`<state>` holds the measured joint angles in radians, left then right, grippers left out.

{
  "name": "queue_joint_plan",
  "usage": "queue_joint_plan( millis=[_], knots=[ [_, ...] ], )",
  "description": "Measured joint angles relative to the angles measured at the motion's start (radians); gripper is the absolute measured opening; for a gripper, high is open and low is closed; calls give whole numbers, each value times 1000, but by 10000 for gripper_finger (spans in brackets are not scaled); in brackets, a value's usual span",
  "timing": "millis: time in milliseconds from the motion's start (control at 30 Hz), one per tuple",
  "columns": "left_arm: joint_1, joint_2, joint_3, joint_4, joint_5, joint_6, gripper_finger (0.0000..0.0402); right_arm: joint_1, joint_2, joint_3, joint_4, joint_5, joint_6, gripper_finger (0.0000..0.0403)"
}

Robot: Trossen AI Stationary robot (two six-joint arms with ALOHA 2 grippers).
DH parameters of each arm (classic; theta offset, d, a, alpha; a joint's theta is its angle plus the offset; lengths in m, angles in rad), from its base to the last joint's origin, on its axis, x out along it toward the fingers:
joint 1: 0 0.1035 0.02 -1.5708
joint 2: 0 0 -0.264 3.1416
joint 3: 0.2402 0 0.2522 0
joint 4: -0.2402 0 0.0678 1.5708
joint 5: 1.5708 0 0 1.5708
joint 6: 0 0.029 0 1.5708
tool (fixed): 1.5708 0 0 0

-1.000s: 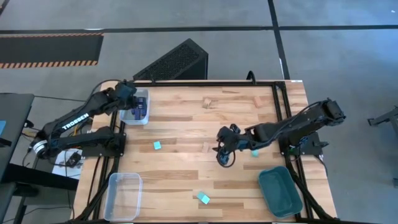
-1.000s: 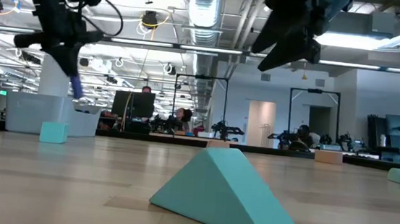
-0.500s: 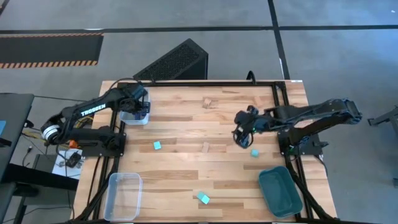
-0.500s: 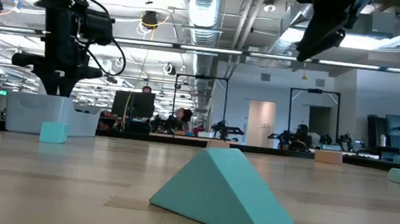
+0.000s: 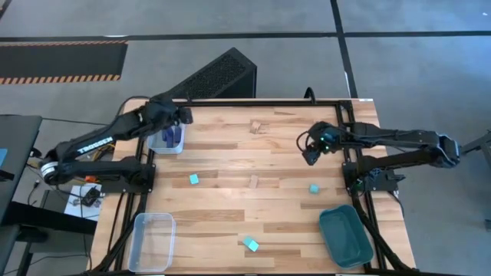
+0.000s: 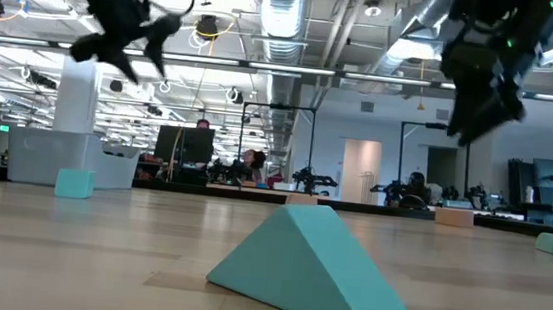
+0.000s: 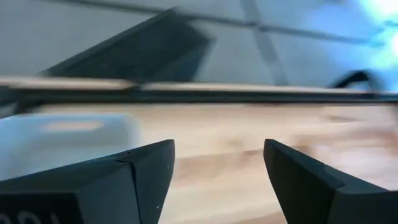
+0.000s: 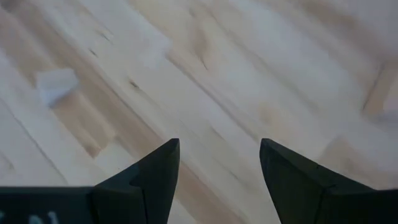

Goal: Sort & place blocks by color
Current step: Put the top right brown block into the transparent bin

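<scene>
My left gripper (image 5: 182, 115) hangs open in the air by the far-left clear bin (image 5: 167, 139), which holds dark blue blocks (image 5: 172, 136). Its fingers (image 7: 149, 168) have nothing between them. My right gripper (image 5: 311, 150) hovers open over bare wood right of centre, also with nothing between its fingers (image 8: 158, 168). Teal blocks lie flat on the table at centre left (image 5: 194, 179), centre right (image 5: 314, 188) and near the front (image 5: 250, 244). The front one is a wedge (image 6: 307, 268). Tan pieces rest at the far middle (image 5: 256, 126) and centre (image 5: 254, 182).
A second clear bin (image 5: 152, 240) stands at the near left corner. A dark teal tray (image 5: 345, 235) stands at the near right corner. A black metal frame (image 5: 341, 123) runs along the table's right side. Bare wood lies between the scattered blocks.
My left gripper carried a dark blue bar over the far-left bin, opened and let it go. It then rose and swung toward the table's far edge. My right gripper has gone from the table's centre toward its right and far edges, staying open.
</scene>
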<state>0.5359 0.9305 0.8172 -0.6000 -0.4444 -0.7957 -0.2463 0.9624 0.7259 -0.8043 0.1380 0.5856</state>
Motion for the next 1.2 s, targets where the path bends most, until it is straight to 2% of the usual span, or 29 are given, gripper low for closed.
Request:
queue_joint_plan(
  millis=[200, 433, 533, 667, 833, 900, 1067, 1200],
  knots=[
    [-189, 57, -67, 339, -58, 66, 212, -33, -9, -97, 85, -4, 54, 243],
    [-295, 185, -73, 657, 21, 187, 208, 61, 10, -109, 295, -60, 69, 243],
    [-320, 195, -73, 725, 54, 205, 208, 90, 33, -108, 384, -60, 70, 243],
    [-321, 144, -58, 691, 141, 210, 208, 135, 56, -109, 481, -60, 93, 243],
    [-291, 51, -25, 589, 148, 293, 208, 208, 81, -109, 606, -58, 233, 243],
    [-277, 24, -22, 575, 149, 332, 208, 228, 99, -94, 645, -5, 292, 240],
    [-270, 7, -21, 522, 153, 373, 208, 258, 147, 34, 455, 260, 437, 212],
    [-280, 48, -21, 484, 254, 367, 208, 195, 205, 166, 193, 344, 436, 182]
  ],
)
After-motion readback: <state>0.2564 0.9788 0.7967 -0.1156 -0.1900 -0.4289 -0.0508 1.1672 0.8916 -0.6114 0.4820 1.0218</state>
